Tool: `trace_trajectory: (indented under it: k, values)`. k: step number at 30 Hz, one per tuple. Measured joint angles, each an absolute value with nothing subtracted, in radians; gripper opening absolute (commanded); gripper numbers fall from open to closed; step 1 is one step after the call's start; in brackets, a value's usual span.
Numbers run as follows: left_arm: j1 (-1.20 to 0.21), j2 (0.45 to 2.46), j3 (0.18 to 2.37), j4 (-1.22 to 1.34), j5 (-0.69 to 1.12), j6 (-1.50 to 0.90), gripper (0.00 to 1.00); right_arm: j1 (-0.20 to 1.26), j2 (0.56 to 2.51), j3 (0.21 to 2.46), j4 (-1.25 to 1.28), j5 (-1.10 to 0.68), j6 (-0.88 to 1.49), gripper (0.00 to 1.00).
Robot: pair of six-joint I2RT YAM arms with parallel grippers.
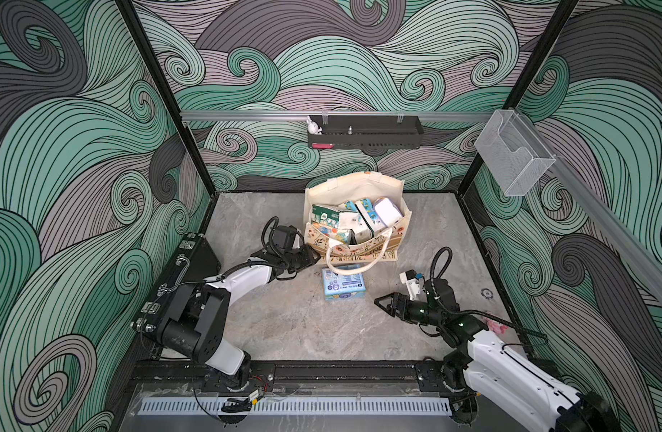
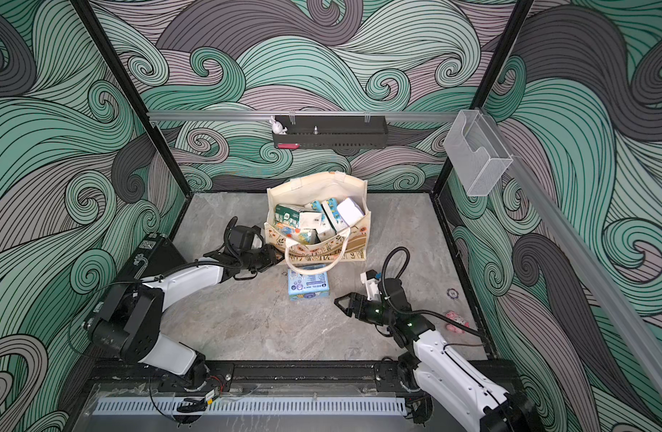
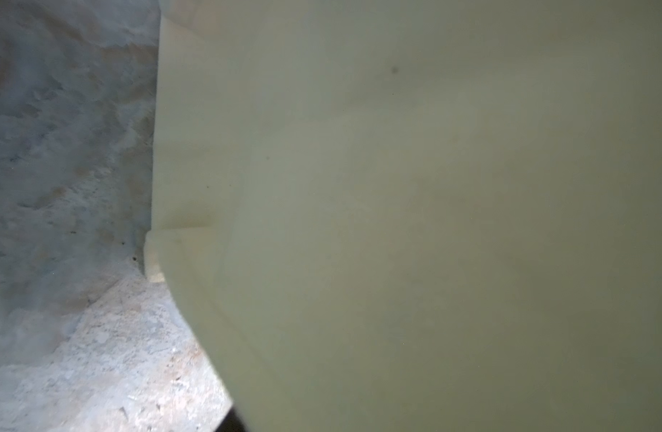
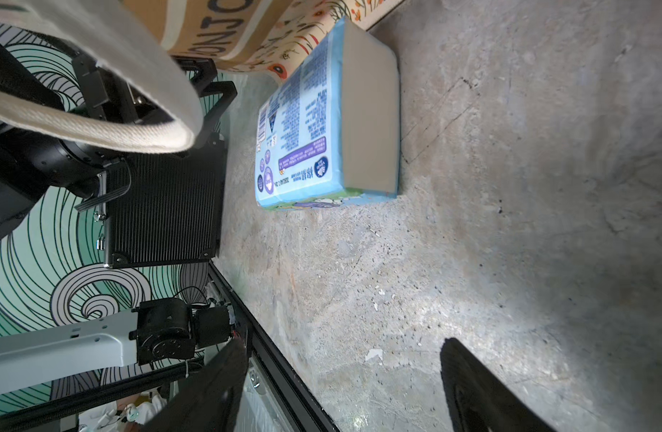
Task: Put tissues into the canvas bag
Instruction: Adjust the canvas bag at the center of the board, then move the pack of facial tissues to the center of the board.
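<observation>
The canvas bag point(image 1: 359, 183) point(image 2: 322, 185) stands open at the back middle of the floor, with several tissues packs point(image 1: 352, 218) point(image 2: 314, 218) piled inside. One light blue tissues pack point(image 1: 343, 282) point(image 2: 307, 282) point(image 4: 329, 123) lies flat on the floor just in front of the bag, under its drooping white handle point(image 1: 359, 260). My left gripper point(image 1: 312, 258) point(image 2: 275, 256) is pressed against the bag's front left corner; cream fabric point(image 3: 434, 224) fills its wrist view and hides the jaws. My right gripper point(image 1: 382, 303) point(image 2: 340, 301) point(image 4: 344, 392) hovers open and empty to the right of the blue pack.
A black hard case point(image 1: 187, 269) point(image 2: 150, 262) point(image 4: 165, 209) leans at the left wall behind my left arm. A small pink plush point(image 2: 456, 321) lies by the right wall. A black shelf point(image 1: 363, 132) and a clear holder point(image 1: 513, 153) hang on the walls.
</observation>
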State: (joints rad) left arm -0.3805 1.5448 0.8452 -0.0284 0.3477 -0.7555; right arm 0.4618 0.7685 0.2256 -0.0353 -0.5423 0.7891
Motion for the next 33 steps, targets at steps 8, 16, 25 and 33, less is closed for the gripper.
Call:
trace_trajectory:
  k: [8, 16, 25, 33]
  values:
    - [-0.366, 1.600, 0.914, -0.028, 0.348, -0.751, 0.44, 0.462, 0.771, 0.223, -0.053, -0.548, 0.776, 0.82]
    - [-0.362, 1.592, 0.851, 0.028, 0.397, -0.762, 0.46, 0.458, 0.902, 0.281, -0.068, -0.584, 0.713, 0.83]
    - [-0.369, 1.512, 0.665, 0.059, 0.508, -0.779, 0.47, 0.427, 1.144, 0.381, 0.028, -0.632, 0.621, 0.82]
    - [-0.371, 1.444, 0.593, 0.066, 0.592, -0.780, 0.48, 0.417, 1.328, 0.381, 0.252, -0.645, 0.677, 0.65]
